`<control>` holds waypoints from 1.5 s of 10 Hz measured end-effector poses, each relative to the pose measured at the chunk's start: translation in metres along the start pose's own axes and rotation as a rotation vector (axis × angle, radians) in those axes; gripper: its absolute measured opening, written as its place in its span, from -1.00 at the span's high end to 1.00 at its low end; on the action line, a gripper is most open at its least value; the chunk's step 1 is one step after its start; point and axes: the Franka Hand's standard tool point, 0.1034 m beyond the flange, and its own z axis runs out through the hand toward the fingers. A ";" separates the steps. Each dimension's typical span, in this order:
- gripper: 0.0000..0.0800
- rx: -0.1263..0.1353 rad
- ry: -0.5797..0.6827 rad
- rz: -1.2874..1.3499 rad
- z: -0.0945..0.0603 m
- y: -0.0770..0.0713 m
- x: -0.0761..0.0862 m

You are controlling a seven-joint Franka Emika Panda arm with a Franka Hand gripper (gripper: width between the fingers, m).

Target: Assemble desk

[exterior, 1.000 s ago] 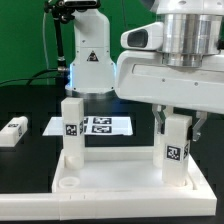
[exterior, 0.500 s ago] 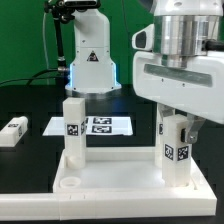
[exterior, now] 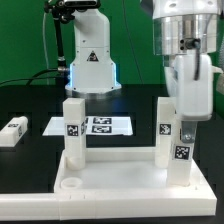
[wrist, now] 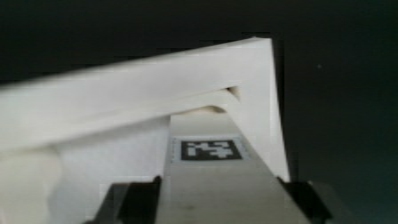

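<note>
The white desk panel (exterior: 120, 172) lies at the front of the table, raised rim up. One tagged white leg (exterior: 72, 128) stands upright in its corner socket at the exterior view's left. My gripper (exterior: 180, 108) is shut on a second tagged leg (exterior: 174, 142), which stands upright in the corner at the exterior view's right and shows one tagged face. In the wrist view the held leg (wrist: 214, 150) runs between my dark fingers (wrist: 128, 203), with the panel (wrist: 89, 125) beside it. A loose leg (exterior: 12, 132) lies on the black table at the exterior view's left.
The marker board (exterior: 100, 125) lies flat behind the panel. The arm's white base (exterior: 88, 62) stands at the back. A green backdrop closes the scene behind it.
My gripper has turned about its vertical axis with the leg in it. The leg now shows one tagged face. The other leg and the panel have not moved.
</note>
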 end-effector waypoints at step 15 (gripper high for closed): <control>-0.62 0.032 0.007 -1.311 -0.007 -0.006 0.020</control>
